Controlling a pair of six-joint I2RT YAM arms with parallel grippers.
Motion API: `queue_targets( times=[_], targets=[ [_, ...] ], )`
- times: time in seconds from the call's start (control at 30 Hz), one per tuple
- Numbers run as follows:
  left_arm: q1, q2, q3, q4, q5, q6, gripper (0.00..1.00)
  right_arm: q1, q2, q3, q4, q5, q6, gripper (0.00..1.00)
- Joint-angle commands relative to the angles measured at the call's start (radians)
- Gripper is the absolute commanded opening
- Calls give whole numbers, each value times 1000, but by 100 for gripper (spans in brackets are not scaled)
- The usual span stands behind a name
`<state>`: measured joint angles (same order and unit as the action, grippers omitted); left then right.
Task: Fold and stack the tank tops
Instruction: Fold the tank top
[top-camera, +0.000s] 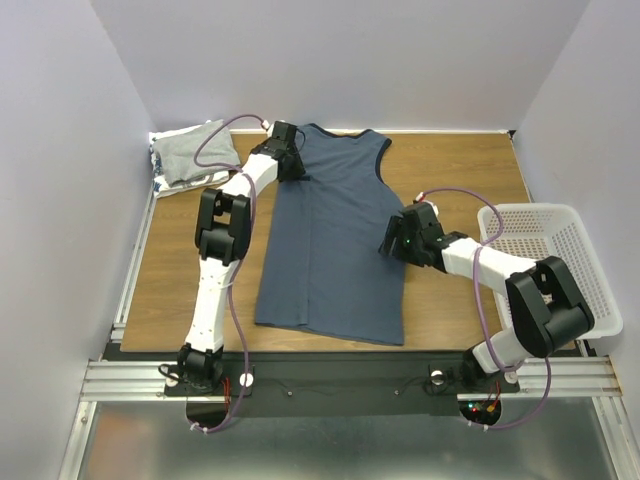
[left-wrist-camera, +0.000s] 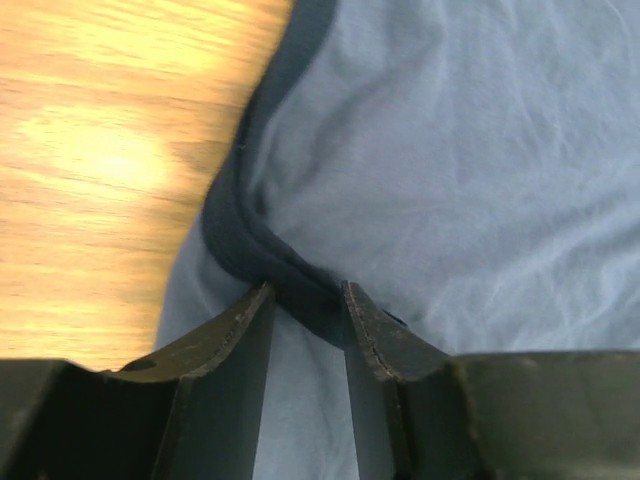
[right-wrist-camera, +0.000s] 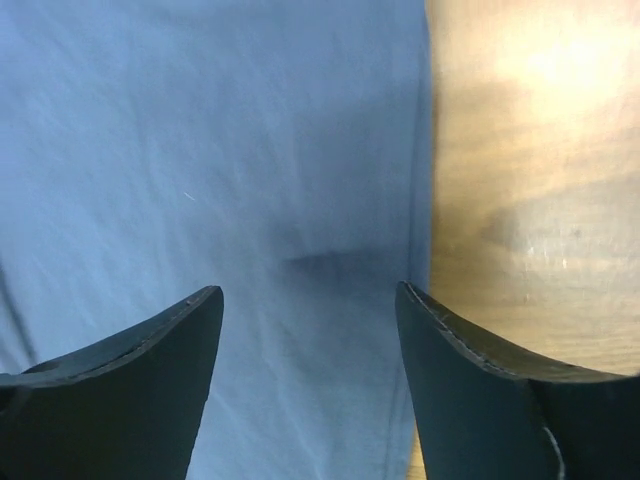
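The large slate-blue tank top (top-camera: 335, 240) lies spread flat on the wooden table, neck end far. My left gripper (top-camera: 292, 165) is at its far-left armhole. In the left wrist view the gripper (left-wrist-camera: 307, 292) is part open at the bunched dark trim (left-wrist-camera: 240, 240) of the tank top (left-wrist-camera: 450, 180). My right gripper (top-camera: 390, 243) is open just above the top's right side edge; in the right wrist view (right-wrist-camera: 308, 295) it is empty over the blue cloth (right-wrist-camera: 200, 150). A light grey tank top (top-camera: 195, 152) lies folded at the far left, on a black-and-white patterned one (top-camera: 160, 165).
A white plastic mesh basket (top-camera: 560, 260) stands at the table's right edge, beside my right arm. Bare wood (top-camera: 175, 280) shows left of the blue top and wood (right-wrist-camera: 530, 180) right of it. Walls close in on three sides.
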<state>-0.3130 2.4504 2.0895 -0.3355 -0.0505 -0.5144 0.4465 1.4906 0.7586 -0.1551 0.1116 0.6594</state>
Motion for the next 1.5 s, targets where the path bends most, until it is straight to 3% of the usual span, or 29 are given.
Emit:
queue_targets(
  times=[0.0,0.17,0.3,0.37,0.6,0.77,1.03,1.47],
  targets=[
    [-49,-168,30,39,2,76,48,-37,-27,123,20,39,-15,76],
    [-121,-344,-57,38,-38,85,49,-176,32,231,17,-27,-26,75],
    [-269,-481,-297,73,-83,48,48,-304,182,353,17,-82,-41,65],
    [-326,-559,-394,119,-88,28,47,-322,239,393,19,-134,-53,56],
    [-592,-663,-663,151,-98,-35,44,-324,401,479,22,-181,-84,53],
    [-786,-647,-709,107,-104,-62,44,-325,401,473,26,-141,-76,53],
    [-972,-633,-706,53,-124,-107,51,-325,382,479,26,-118,-69,54],
    [-1066,-522,-654,-7,-144,-125,52,-339,379,522,25,-121,-67,54]
  ],
)
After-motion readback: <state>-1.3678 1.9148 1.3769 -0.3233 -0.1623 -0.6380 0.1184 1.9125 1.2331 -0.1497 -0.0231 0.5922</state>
